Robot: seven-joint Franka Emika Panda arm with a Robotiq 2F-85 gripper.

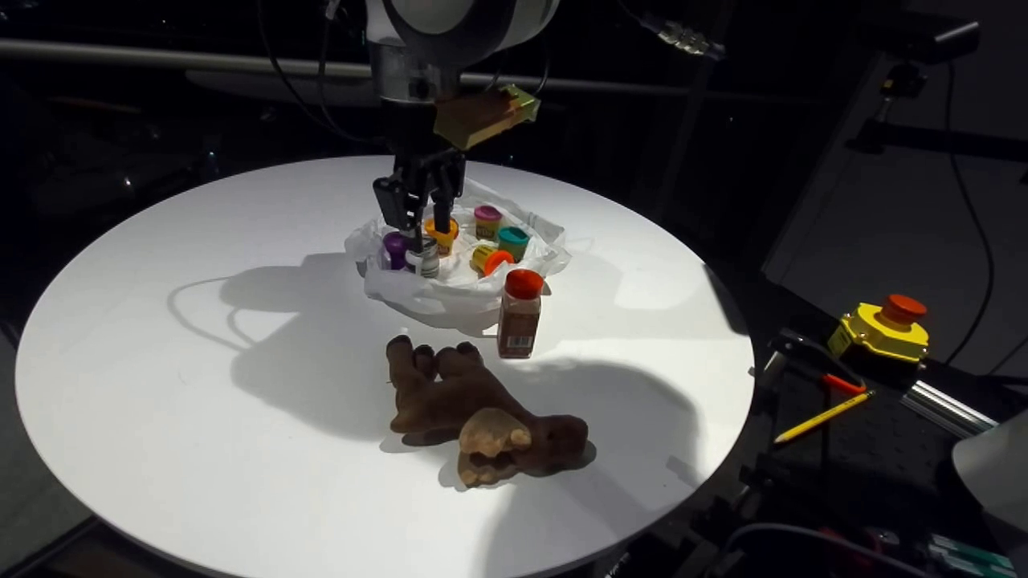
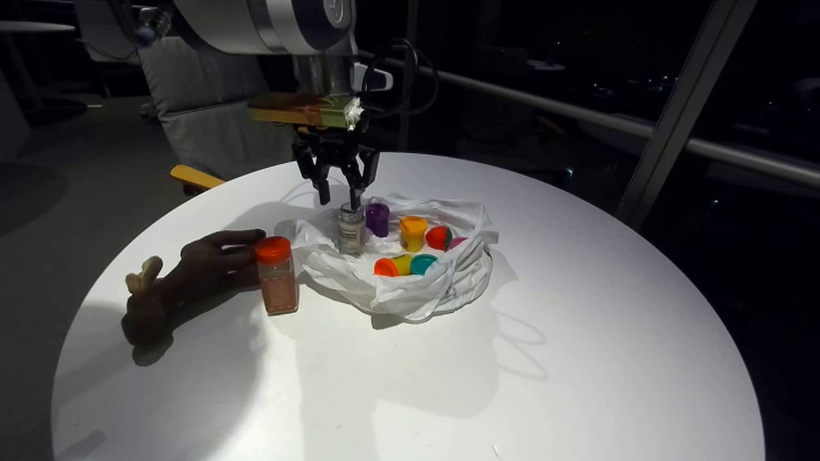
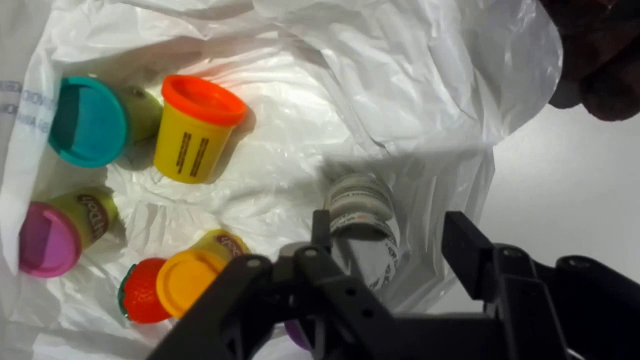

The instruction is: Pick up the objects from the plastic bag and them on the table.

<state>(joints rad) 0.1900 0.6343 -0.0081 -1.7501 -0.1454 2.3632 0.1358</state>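
A robot hand (image 2: 339, 200), jaws parted and nothing gripped, hangs at or just above the top of a pale jar (image 2: 351, 235) in the open plastic bag (image 2: 346, 288); seen from the wrist, the jar sits off-centre in the gap, so closing could tip it into the purple cup (image 2: 378, 220); farther out, a brown plush toy (image 1: 454, 405) lies and a red-lidded bottle (image 1: 519, 325) stands on the white bench (image 1: 161, 401).

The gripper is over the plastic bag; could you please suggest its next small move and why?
Probably shift the gripper sideways to center on the small jar: in the wrist view, the jaws stand open with the jar nearer one side.
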